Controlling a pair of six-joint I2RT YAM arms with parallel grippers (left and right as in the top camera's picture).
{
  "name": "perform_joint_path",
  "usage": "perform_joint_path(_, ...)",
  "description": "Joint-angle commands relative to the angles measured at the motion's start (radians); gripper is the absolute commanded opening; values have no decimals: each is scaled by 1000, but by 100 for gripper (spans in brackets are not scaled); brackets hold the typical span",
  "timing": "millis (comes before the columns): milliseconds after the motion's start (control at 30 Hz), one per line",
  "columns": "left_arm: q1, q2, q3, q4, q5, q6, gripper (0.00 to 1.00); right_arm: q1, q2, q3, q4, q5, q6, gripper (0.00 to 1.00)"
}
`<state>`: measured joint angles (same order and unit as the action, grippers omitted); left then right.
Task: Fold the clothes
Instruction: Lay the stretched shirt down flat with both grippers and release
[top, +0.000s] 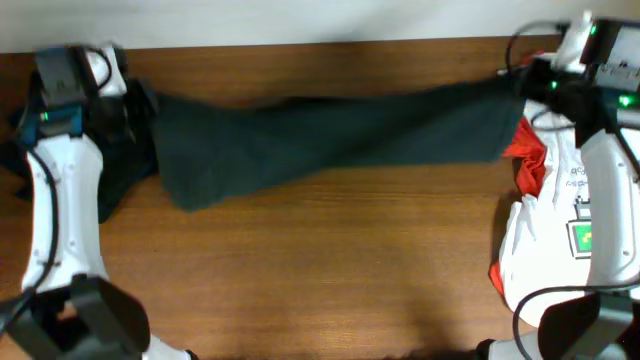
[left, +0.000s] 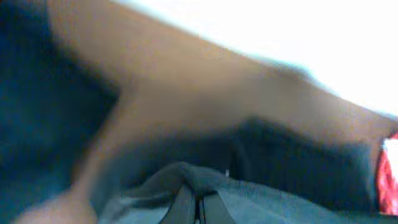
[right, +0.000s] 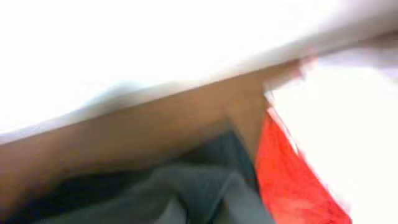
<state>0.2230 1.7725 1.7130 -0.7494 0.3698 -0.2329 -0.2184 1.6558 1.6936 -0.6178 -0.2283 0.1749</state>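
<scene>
A large greenish-dark T-shirt is stretched in a long band across the far half of the wooden table. My left gripper is shut on its left end, and my right gripper is shut on its right end. In the left wrist view the fingers meet under a bunched fold of the dark T-shirt. The right wrist view is blurred, with the dark T-shirt gathered at the jaws beside red cloth.
A pile of white clothes and red-orange clothes lies at the right edge under my right arm. More dark cloth lies by the left arm. The table's far edge runs just behind the stretched shirt.
</scene>
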Motion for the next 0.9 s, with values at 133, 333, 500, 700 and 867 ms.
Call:
perform_joint_path(133, 31, 356, 1064, 301, 8, -275, 0, -37, 17, 429, 530, 84, 256, 5)
perform_joint_path(333, 45, 357, 1239, -295, 19, -30, 0, -63, 50, 539, -119, 15, 53, 4)
perform_joint_path(500, 44, 361, 1038, -915, -225, 79, 0, -14, 282, 532, -812, -11, -125, 4)
perform_joint_path(700, 44, 355, 577, -939, -234, 127, 0, 35, 444, 414, -1081, 42, -171, 4)
perform_joint_path(867, 61, 248, 121, -920, -293, 130, 0, 33, 437, 31, -1054, 61, -171, 4)
